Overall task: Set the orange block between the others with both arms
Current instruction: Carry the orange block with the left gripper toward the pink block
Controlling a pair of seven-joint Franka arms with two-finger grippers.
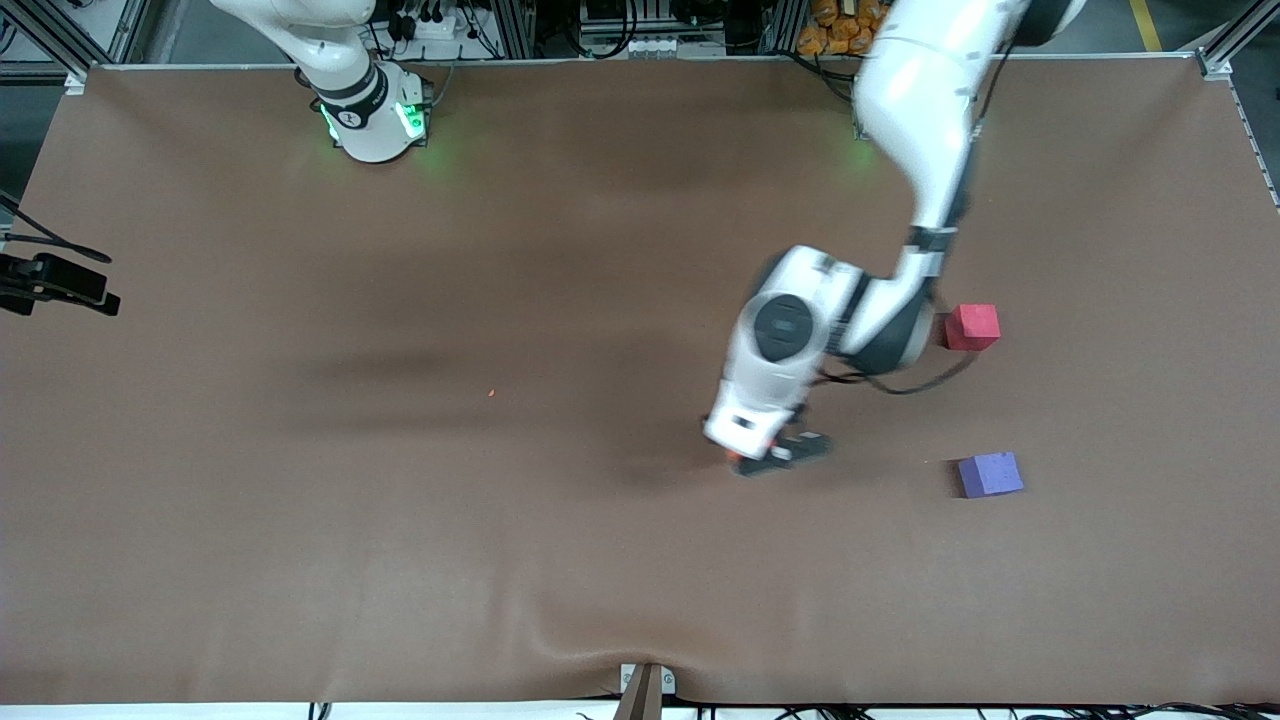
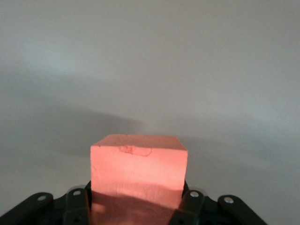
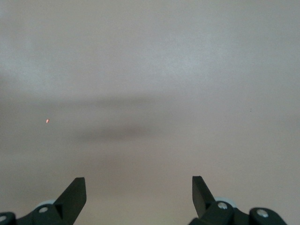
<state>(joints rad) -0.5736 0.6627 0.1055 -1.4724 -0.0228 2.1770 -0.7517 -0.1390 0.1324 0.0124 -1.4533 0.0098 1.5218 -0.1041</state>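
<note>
The orange block sits between the pads of my left gripper, which is shut on it. In the front view the left gripper is low over the brown table near its middle. The hand hides the orange block except for a sliver. The pinkish-red cube and the purple-blue cube lie toward the left arm's end, the purple-blue one nearer to the front camera. My right gripper hangs open over bare table with nothing between its fingers. It is at the left edge of the front view.
A tiny orange speck lies on the cloth toward the right arm's end and shows again as the speck. My black right gripper juts in at the table's edge. The right arm's base stands at the back.
</note>
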